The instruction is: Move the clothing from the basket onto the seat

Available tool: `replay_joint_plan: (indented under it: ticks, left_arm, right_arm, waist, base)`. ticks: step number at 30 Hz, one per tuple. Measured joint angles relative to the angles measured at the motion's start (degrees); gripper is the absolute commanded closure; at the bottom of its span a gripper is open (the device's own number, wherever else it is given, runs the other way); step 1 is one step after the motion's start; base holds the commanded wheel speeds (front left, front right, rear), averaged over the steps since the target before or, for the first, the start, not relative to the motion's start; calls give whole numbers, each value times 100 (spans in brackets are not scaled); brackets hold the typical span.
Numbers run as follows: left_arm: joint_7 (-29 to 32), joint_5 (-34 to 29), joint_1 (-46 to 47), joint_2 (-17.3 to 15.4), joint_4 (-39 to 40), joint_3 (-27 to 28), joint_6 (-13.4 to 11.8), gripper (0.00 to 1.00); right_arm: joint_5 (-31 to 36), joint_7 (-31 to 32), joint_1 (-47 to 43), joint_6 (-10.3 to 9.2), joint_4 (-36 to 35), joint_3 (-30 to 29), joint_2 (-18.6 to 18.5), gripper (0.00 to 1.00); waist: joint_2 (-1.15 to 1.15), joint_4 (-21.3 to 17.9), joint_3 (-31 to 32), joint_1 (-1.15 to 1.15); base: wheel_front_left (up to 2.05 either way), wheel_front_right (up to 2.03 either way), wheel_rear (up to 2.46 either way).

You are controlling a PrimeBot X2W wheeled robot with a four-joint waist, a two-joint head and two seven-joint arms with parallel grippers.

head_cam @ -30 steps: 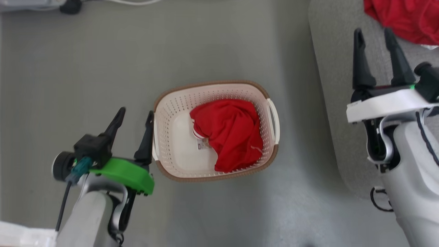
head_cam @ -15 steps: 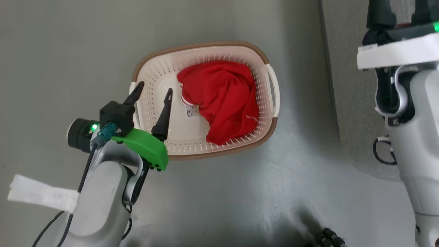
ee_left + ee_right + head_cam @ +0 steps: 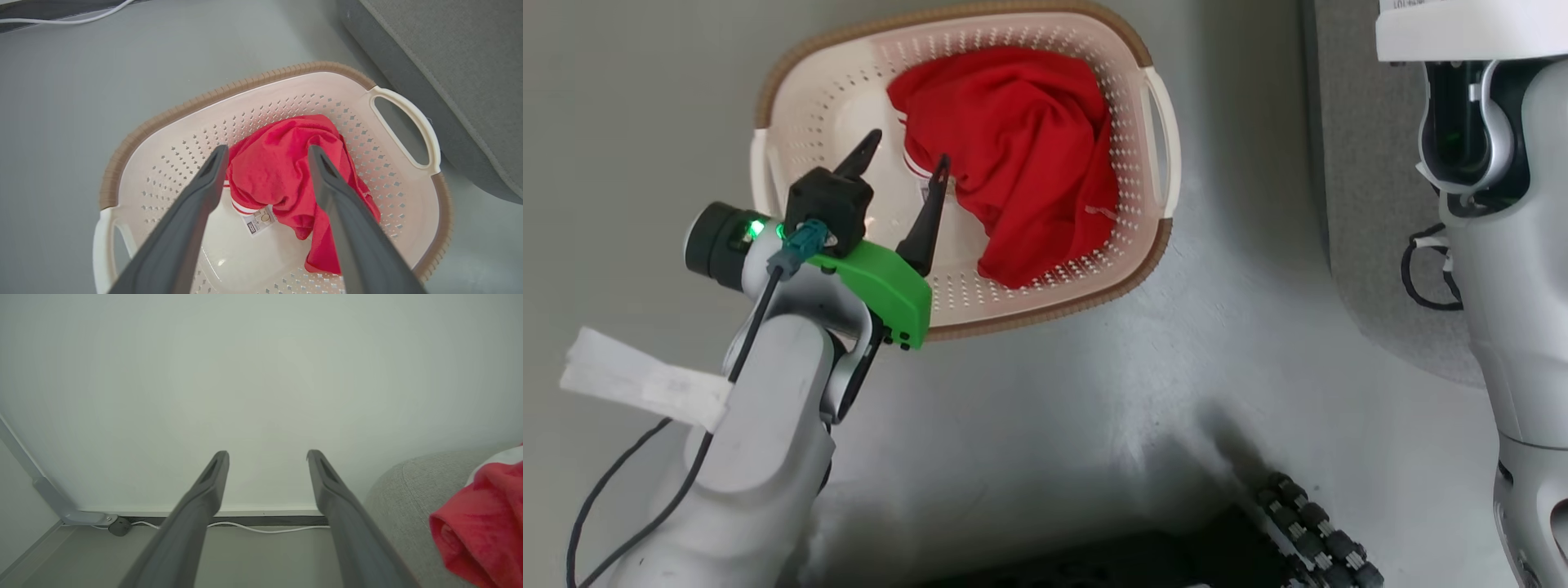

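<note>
Hovering over the basket (image 3: 1045, 314), the left tool (image 3: 910, 147) has its jaws spread wide and empty, fingers aimed at the red garment (image 3: 1021, 155) lying inside. The right tool (image 3: 267, 455) is equally spread, holding nothing, beside the seat (image 3: 408, 490), where a second red garment (image 3: 482, 531) rests

The basket (image 3: 163, 163) was smooth cream plastic, faintly glossy on its bare bottom, and its brown rim (image 3: 112, 175) was moulded to look braided. The clothing (image 3: 278, 171) in it was soft, matt red cloth, creased all over. The seat (image 3: 449, 61) wore a coarse grey woven fabric. The left arm's fingers (image 3: 184, 228) looked like matt dark plastic, with a green plastic bracket (image 3: 882, 282) behind them. The floor (image 3: 1054, 408) was smooth with a dull sheen.
</note>
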State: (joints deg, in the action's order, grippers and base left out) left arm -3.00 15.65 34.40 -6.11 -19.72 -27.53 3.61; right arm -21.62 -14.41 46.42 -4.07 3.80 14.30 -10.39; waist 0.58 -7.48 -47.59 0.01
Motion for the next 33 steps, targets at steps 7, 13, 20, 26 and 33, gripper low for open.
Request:
replay_joint_plan:
  ticks: [7,13,20,26,33]
  left_arm:
    - [1,-235,367,26,-347,-298,149,0]
    - [30,-335,593,27,-573,-414,194,0]
    - [100,-357,842,0,-939,-396,196,0]
    - [149,-376,1043,-125,-1207,-211,188,0]
    - [143,-383,1197,-205,-1484,-125,134,0]
  right_arm:
    - [19,-2,220,3,113,4,96,0]
    - [49,-3,365,54,160,31,196,0]
    - [51,-19,505,101,221,92,336,0]
    - [51,-19,653,121,216,141,417,0]
    - [51,-19,706,154,215,112,500,0]
  waist:
    - [0,-258,-464,0]
    - [0,-416,-650,0]
    - [0,-596,-825,-1]
    - [0,-729,-966,-1]
    - [0,-884,-1107,-1]
  base:
    - [0,0,0]
    - [0,0,0]
    - [0,0,0]
    - [0,0,0]
    - [0,0,0]
